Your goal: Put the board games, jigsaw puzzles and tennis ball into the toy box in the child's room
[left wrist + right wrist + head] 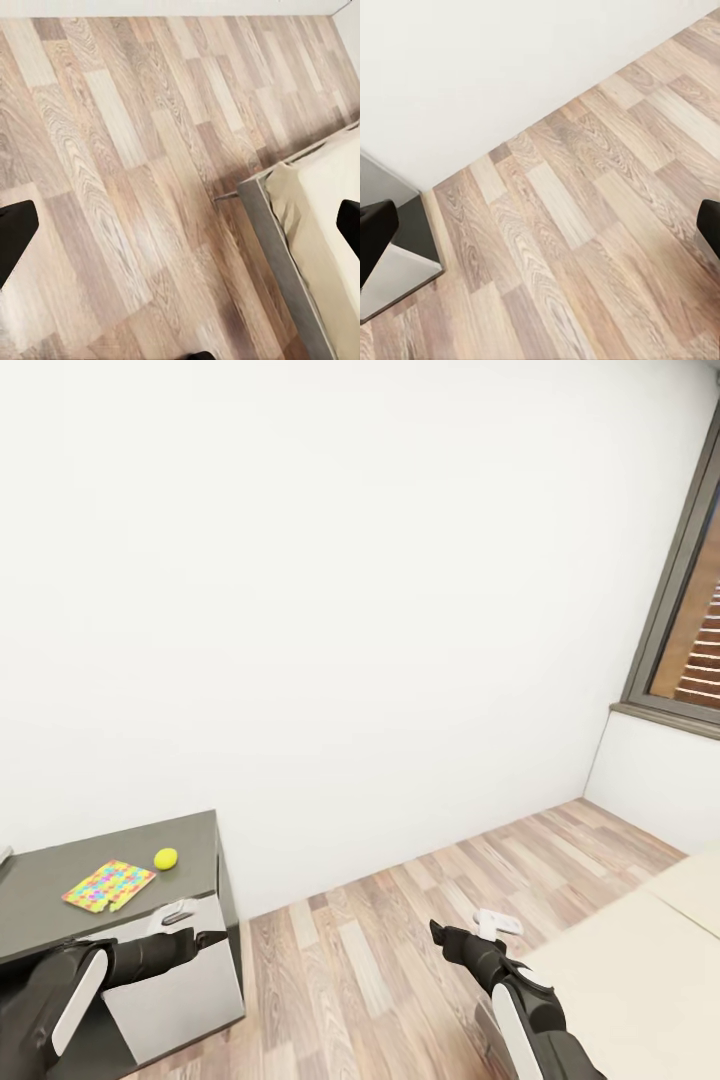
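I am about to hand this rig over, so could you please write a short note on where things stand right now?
Left tool: open, holding nothing, hanging in front of the desk's white drawer section.
Right tool: open, holding nothing, over the plank floor near the bed.
On the desk: one jigsaw puzzle lying flat, with the tennis ball just beside it, not touching.
Done: nothing visibly packed from here.
Left: pick up puzzle and ball; find the toy box, the other puzzle and the board games.
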Robot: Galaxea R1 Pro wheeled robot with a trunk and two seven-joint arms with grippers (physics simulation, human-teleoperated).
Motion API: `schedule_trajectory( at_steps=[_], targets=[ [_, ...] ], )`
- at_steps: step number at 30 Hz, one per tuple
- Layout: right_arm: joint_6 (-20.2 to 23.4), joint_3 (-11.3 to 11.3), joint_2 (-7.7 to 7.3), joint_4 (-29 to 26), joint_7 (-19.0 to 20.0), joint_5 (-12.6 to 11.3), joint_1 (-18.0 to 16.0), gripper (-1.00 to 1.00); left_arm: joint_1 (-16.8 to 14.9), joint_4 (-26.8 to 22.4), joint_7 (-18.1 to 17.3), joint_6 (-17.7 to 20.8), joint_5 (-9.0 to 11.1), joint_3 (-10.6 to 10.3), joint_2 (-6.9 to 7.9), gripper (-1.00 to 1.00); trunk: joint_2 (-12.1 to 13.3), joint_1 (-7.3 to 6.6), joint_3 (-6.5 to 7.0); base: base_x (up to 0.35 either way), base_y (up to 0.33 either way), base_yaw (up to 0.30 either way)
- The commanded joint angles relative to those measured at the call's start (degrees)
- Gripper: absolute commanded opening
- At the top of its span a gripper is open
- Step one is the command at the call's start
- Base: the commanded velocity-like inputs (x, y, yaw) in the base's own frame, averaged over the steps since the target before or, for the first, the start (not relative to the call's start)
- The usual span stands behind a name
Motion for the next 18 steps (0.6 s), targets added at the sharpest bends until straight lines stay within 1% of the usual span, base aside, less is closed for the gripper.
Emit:
schedule_trajectory(
  at_steps=[1,4,7,13,18],
  targets=[
    [0.3,-0.1,0.04,-0.1,-0.3,-0.6,0.0,1.00,0.0,0.0,-0.1,0.3,0.1,0.1,0.00,1.00,0.0,0.04,-0.02,0.213,0.130,-0.012],
    [0.3,-0.1,0.05,-0.1,-0.3,-1.0,0.0,1.00,0.0,0.0,-0.1,0.3,0.1,0.1,0.00,1.00,0.0,0.04,-0.02,0.231,0.146,-0.069],
    [0.3,-0.1,0.04,-0.1,-0.4,-1.6,0.0,1.00,0.0,0.0,-0.1,0.2,0.1,0.1,0.00,1.00,0.0,0.04,-0.02,0.254,0.139,-0.167],
    [0.3,-0.1,-0.07,-0.1,-0.4,-3.1,0.0,1.00,0.0,0.0,-0.1,0.2,0.1,0.1,0.00,1.00,0.0,0.04,-0.02,0.271,0.067,-0.237],
    [0.3,-0.1,-0.11,-0.1,-0.4,-3.7,0.0,1.00,0.0,0.0,-0.1,0.1,0.1,0.1,0.00,1.00,0.0,0.04,-0.02,0.228,0.019,-0.268]
  ],
)
